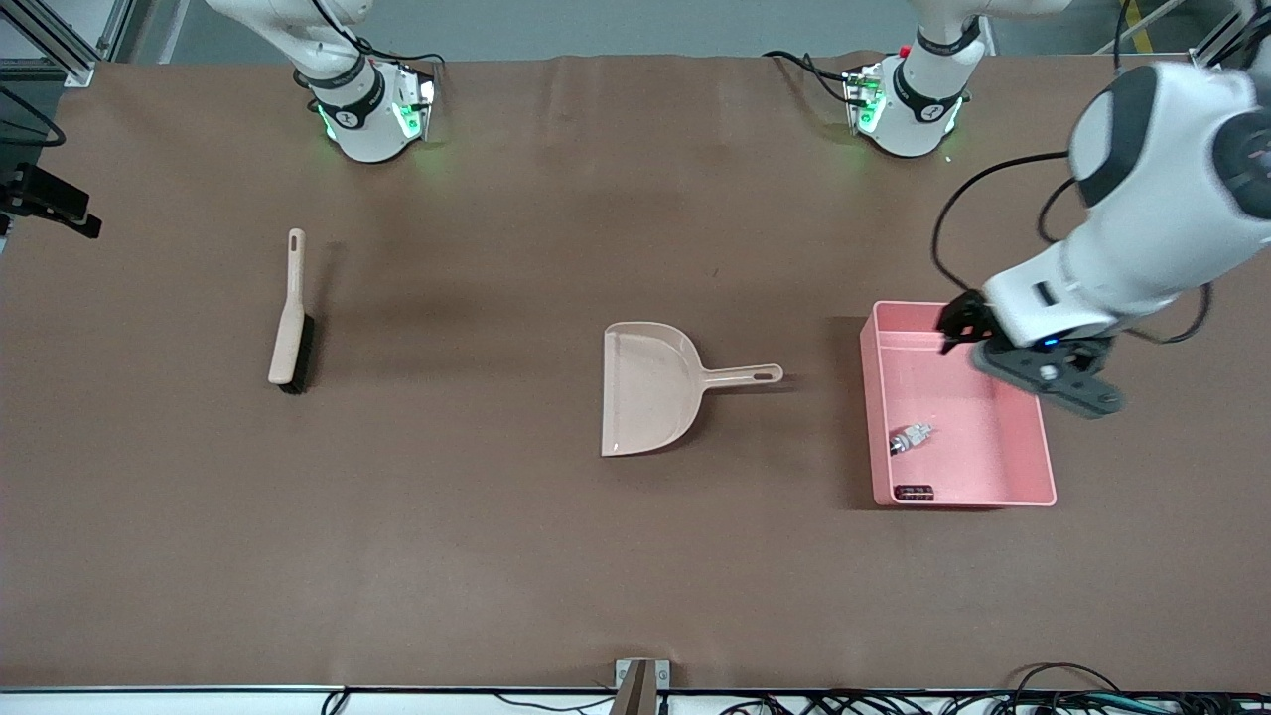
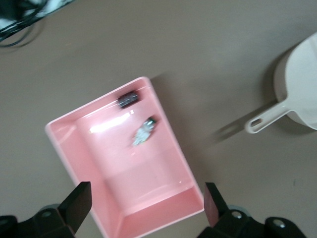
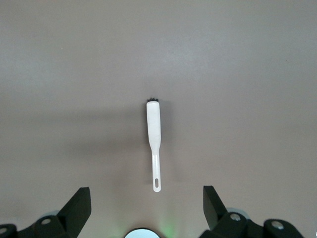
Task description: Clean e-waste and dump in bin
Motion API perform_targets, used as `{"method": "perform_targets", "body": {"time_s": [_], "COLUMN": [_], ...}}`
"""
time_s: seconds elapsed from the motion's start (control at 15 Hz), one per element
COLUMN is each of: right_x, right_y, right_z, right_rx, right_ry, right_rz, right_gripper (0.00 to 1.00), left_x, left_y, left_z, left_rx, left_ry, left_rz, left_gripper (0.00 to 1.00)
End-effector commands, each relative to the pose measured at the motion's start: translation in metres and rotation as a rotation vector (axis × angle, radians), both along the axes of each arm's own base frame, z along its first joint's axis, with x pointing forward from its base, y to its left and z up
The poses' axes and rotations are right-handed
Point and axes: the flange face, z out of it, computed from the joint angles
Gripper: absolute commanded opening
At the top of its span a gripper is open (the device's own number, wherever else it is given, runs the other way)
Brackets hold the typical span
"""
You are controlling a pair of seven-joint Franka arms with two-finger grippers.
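Note:
The pink bin stands toward the left arm's end of the table. Both pieces of e-waste lie in it: the white-grey part and the black block, the block against the wall nearest the front camera. The left wrist view shows the bin with the white-grey part and the black block. My left gripper hangs open and empty over the bin's end nearest the robots' bases. My right gripper is open and empty, high over the brush; its fingers show at the left edge of the front view.
A beige dustpan lies flat mid-table, its handle pointing toward the bin. The beige brush with black bristles lies toward the right arm's end. Brown table cover lies bare around them.

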Motion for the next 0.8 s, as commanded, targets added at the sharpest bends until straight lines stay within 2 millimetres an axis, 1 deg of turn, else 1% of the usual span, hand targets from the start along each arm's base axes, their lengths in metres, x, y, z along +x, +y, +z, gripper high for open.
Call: {"method": "perform_targets", "body": {"time_s": [0.0,0.13,0.2,0.27,0.4,0.47,0.54,0.67,0.74], "right_x": [0.001,0.001,0.001,0.001,0.001,0.001,0.001,0.001,0.001], "right_y": [0.000,-0.001,0.000,-0.001,-0.001,-0.001,-0.002,-0.002,-0.002], "right_z": [0.000,0.001,0.001,0.001,0.001,0.001,0.001,0.001,0.001], "right_rx": [0.013,0.013,0.013,0.013,0.014,0.014,0.014,0.014,0.020], "right_ry": [-0.007,-0.008,-0.008,-0.008,-0.009,-0.009,-0.009,-0.009,-0.009], "right_rz": [-0.012,-0.014,-0.012,-0.014,-0.014,-0.014,-0.017,-0.017,-0.016], "right_gripper": [1.00,1.00,1.00,1.00,1.00,1.00,1.00,1.00,1.00], "left_x": [-0.019,-0.033,-0.039,-0.049,-0.068,-0.080,-0.087,-0.096,-0.097], "left_y": [0.034,0.039,0.047,0.043,0.044,0.045,0.047,0.052,0.052], "left_z": [0.023,0.039,0.046,0.052,0.059,0.062,0.064,0.072,0.073], "left_rx": [-0.010,-0.003,0.000,0.001,-0.003,-0.007,-0.013,-0.013,-0.013], "left_ry": [0.028,0.041,0.050,0.060,0.063,0.062,0.057,0.044,0.046], "left_rz": [0.060,0.093,0.136,0.167,0.250,0.277,0.293,0.323,0.341], "left_gripper": [1.00,1.00,1.00,1.00,1.00,1.00,1.00,1.00,1.00]}}
